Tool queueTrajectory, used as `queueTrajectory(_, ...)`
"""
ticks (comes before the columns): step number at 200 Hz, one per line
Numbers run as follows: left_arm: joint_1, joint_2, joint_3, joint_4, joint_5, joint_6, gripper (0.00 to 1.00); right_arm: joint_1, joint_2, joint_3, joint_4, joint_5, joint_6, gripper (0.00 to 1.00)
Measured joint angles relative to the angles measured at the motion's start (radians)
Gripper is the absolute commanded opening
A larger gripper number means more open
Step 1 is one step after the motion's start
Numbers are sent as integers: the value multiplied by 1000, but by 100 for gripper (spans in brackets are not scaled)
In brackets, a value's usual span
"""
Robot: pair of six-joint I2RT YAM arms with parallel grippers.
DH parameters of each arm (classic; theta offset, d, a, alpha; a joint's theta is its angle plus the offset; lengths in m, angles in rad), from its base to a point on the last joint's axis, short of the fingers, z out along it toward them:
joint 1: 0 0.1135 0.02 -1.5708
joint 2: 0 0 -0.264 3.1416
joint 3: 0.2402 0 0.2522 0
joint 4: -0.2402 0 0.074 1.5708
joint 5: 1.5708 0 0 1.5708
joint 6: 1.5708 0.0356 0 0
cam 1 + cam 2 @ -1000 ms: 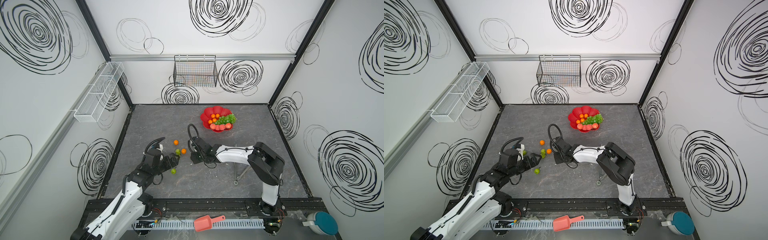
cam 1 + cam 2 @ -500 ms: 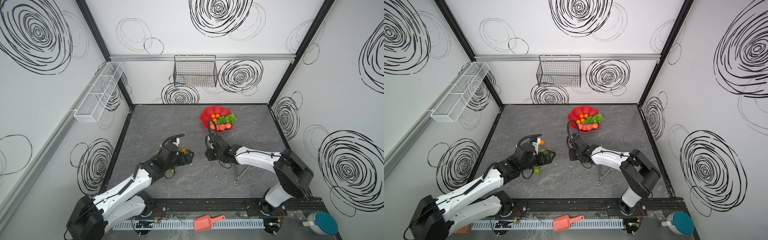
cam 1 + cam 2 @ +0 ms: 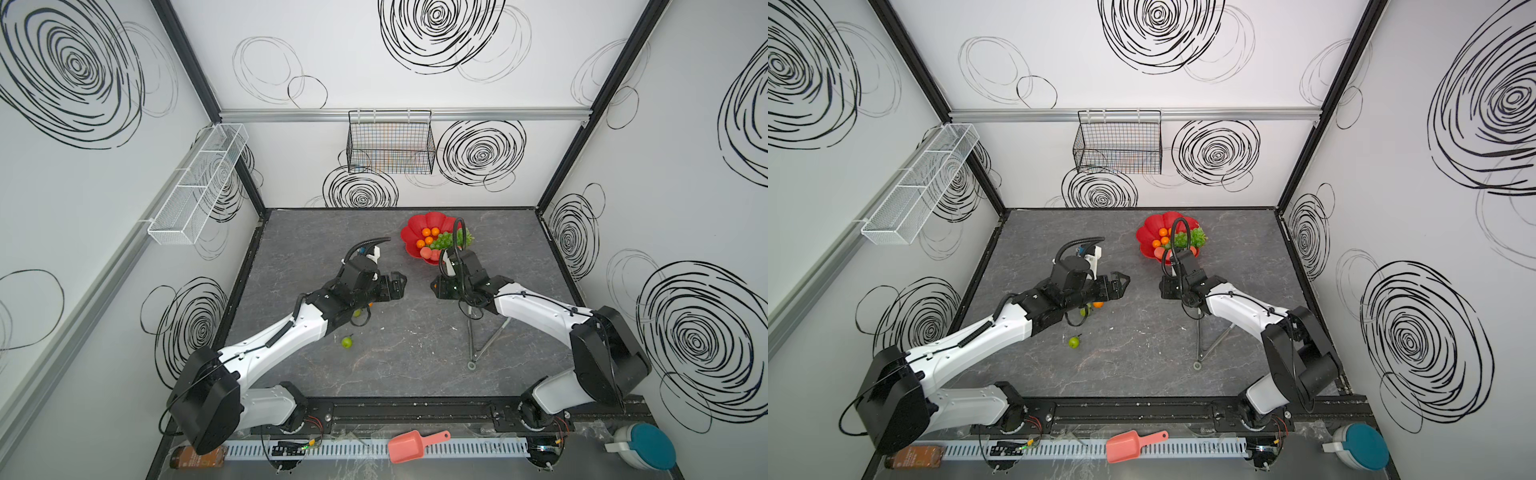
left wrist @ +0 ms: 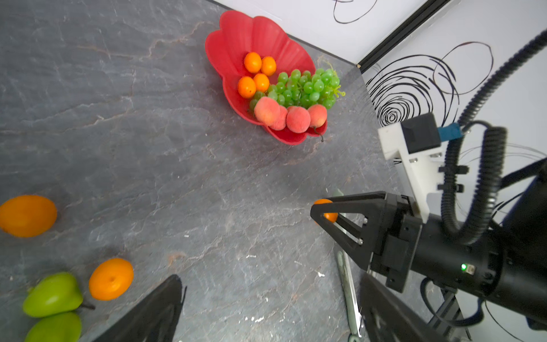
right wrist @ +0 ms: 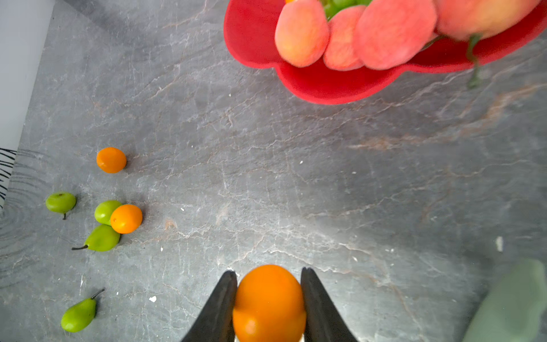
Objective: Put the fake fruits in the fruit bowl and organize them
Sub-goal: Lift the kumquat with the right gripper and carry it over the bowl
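While the right hand (image 5: 269,271) grips one orange (image 5: 269,302) between its fingers, the step in hand looks like the carry of that fruit to the bowl. Nearest the front edge of the worktop (image 3: 415,374), a lone pear (image 3: 347,342) lies apart from everything. A little farther in, partly under the left arm, sit three more pears (image 5: 102,238) and two loose oranges (image 5: 126,218), one of them touching a pear. Just beyond them the left hand (image 3: 1124,286) hangs open and empty, its fingers spread wide in the left wrist view, facing the right hand across a gap. Farther back, toward the right rear of the worktop, stands the bowl (image 4: 251,32). It already holds four oranges (image 4: 256,74) grouped together, the grapes (image 4: 305,87) beside them, and peaches (image 4: 297,118) crowded along the rim nearest the right hand.

The next move, as I judge it, calls for raising the held orange clear of that peach-lined rim, carrying it over to the orange group, and letting go low so that it settles there rather than rolling out. After that, the loose pears and oranges need fetching, probably by the left hand, which is closest.
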Motion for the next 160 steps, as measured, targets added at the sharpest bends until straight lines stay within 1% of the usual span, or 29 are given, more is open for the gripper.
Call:
queueTrajectory(33,30,97,100,14,5,-4,96,-78,0,54,-28,-32,-39,35)
queueTrajectory(77,81,208,174,86,64,-6,96,-155,23,163,-62,-68,-88,34)
queueTrajectory(97,98,250,193,121,103,-11,96,-169,77,230,-68,-81,-107,34)
queueTrajectory(121,122,312,256,146,152,-22,96,-184,172,315,-75,-97,-123,34)
queueTrajectory(160,145,403,381,185,171,-34,96,-211,358,497,-101,-114,-139,34)
